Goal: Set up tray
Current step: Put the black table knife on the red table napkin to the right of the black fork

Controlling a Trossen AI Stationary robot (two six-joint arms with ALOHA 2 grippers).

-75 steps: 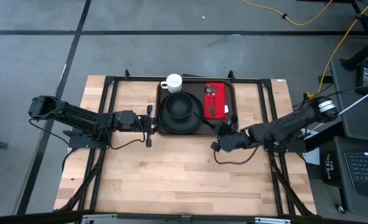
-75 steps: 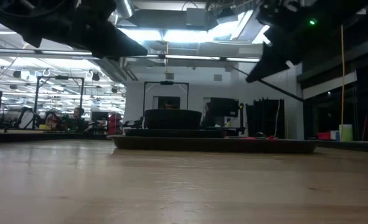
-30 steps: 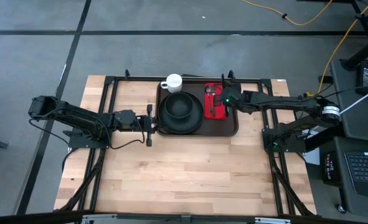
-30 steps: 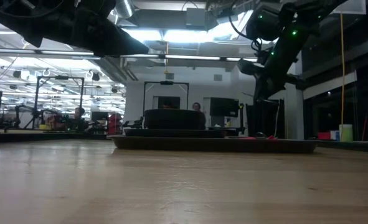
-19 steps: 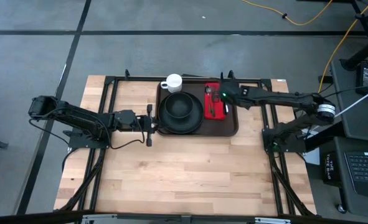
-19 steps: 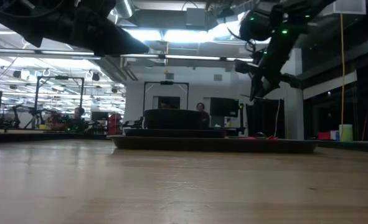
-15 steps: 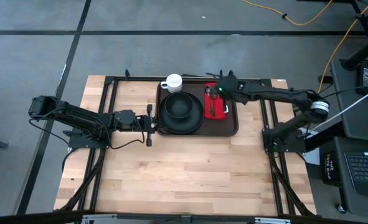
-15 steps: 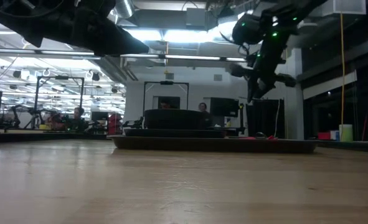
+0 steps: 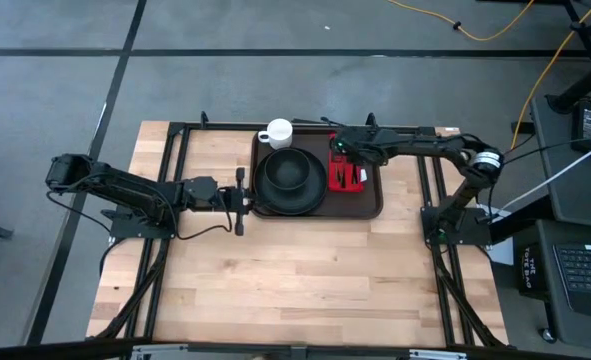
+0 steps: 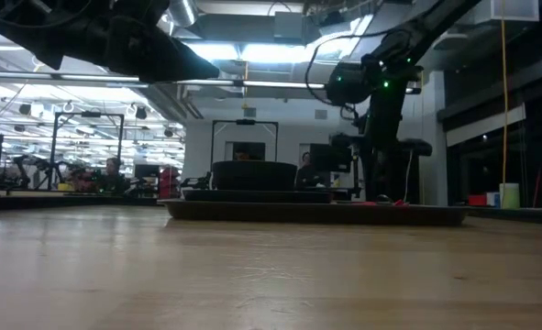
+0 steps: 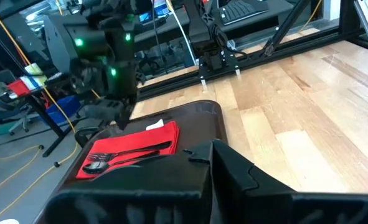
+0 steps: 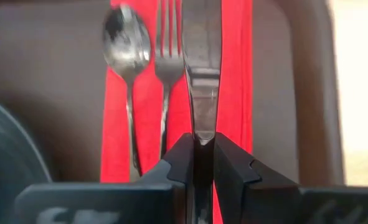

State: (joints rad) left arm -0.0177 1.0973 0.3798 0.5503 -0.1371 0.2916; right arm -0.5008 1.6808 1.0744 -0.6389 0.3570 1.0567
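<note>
Overhead, the tray (image 9: 317,205) is seen at the far middle of the wooden table (image 9: 295,280), carrying a black plate (image 9: 290,180), a white mug (image 9: 275,133) at its far edge, and a red napkin (image 9: 347,165) on its right part. The right arm is stretched from its base at the table's right side leftward along the far edge, with the right gripper (image 9: 339,146) held above the far end of the napkin. In the right wrist view its 2 fingers (image 12: 177,158) are clamped on the handle of a knife (image 12: 201,68), whose blade lies over the napkin beside a fork (image 12: 167,56) and a spoon (image 12: 126,40). The left arm is held raised over the table's left side, with the left gripper (image 9: 241,200) closed and empty just beside the tray's left rim.
</note>
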